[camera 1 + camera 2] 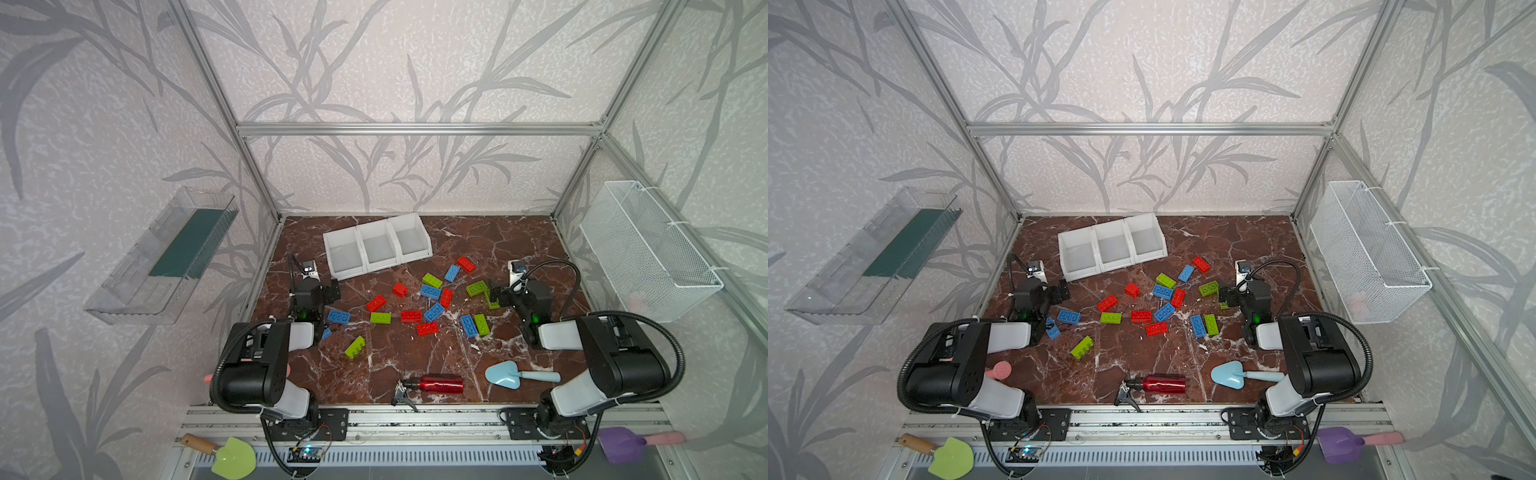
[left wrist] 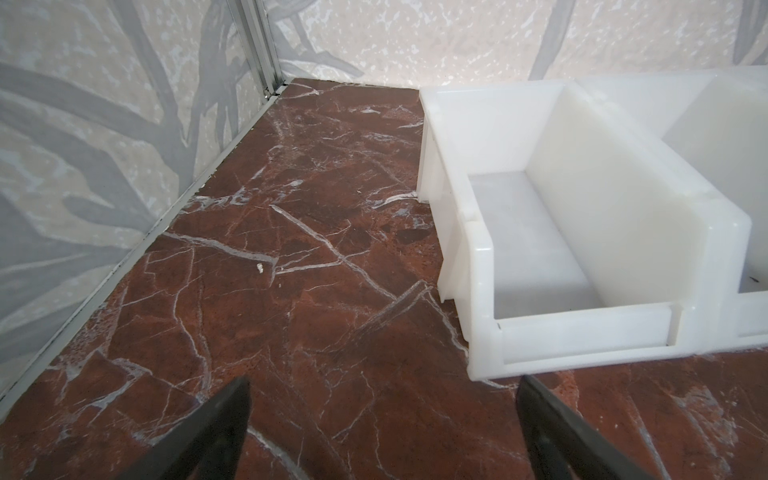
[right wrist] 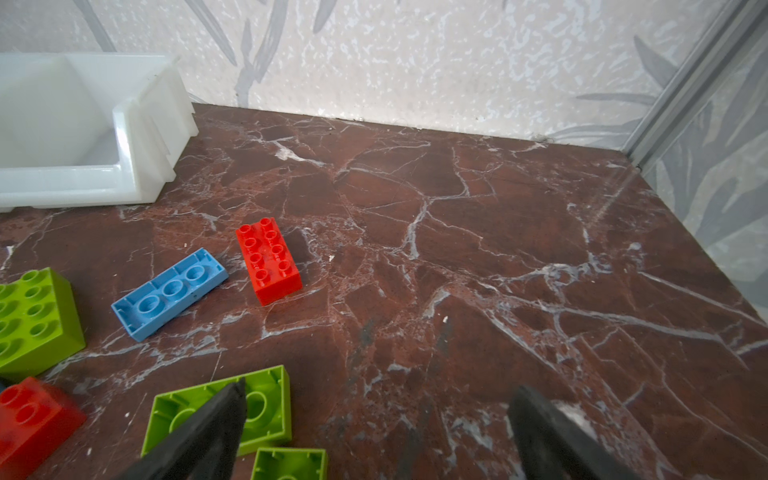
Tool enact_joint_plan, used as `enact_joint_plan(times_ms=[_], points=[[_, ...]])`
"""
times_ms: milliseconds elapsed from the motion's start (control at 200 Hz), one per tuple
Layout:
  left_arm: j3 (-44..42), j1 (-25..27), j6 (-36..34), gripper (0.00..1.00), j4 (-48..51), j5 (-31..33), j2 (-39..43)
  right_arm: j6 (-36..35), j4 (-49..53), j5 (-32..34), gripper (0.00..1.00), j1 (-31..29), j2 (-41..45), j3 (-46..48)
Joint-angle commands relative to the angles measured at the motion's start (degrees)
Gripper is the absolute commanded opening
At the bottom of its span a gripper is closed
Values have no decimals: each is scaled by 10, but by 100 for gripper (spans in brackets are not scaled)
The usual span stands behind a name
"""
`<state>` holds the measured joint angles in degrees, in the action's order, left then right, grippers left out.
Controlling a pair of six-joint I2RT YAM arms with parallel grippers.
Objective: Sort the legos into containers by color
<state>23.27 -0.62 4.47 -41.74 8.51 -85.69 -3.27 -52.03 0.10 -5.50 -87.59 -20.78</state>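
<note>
Studded legos [image 1: 411, 316] — red, blue, lime — lie scattered before joined white containers [image 1: 347, 272]; left gripper [image 2: 384, 380] and right gripper [image 3: 378, 386] released.

Containers [image 1: 377, 249] at table [image 1: 498, 241] rear, left of centre, legos [image 1: 411, 316] scattered on table before them, spray bottle [image 1: 436, 383] and toy trowel [image 1: 505, 374] side by side near front edge, trowel to right.
</note>
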Motion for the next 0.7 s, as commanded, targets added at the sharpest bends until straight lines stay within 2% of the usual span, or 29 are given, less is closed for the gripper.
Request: enact_joint_plan(times_ms=[0, 60, 210, 265, 355, 405, 495, 545, 605, 695], points=[[66, 4, 4, 99, 131, 43, 56, 1, 126, 83, 99, -20, 99, -34], [124, 3, 44, 99, 264, 63, 79, 34, 252, 105, 99, -21, 144, -84], [190, 12, 157, 99, 410, 64, 141, 114, 506, 130, 99, -22, 185, -225], [240, 13, 210, 99, 507, 73, 150, 130, 572, 95, 99, -21, 171, -273], [322, 20, 270, 99, 658, 53, 151, 135, 644, -13, 99, -22, 124, -350], [354, 41, 276, 99, 711, 38, 155, 137, 675, -49, 99, -24, 84, -390], [380, 94, 274, 99, 785, 34, 186, 133, 724, -64, 99, -28, 21, -451], [375, 116, 273, 99, 803, 10, 213, 121, 746, -74, 100, -32, -12, -480], [361, 130, 274, 99, 816, -41, 248, 103, 775, -82, 91, -36, -53, -516], [340, 144, 276, 99, 850, -95, 294, 80, 822, -88, 87, -39, -109, -567]])
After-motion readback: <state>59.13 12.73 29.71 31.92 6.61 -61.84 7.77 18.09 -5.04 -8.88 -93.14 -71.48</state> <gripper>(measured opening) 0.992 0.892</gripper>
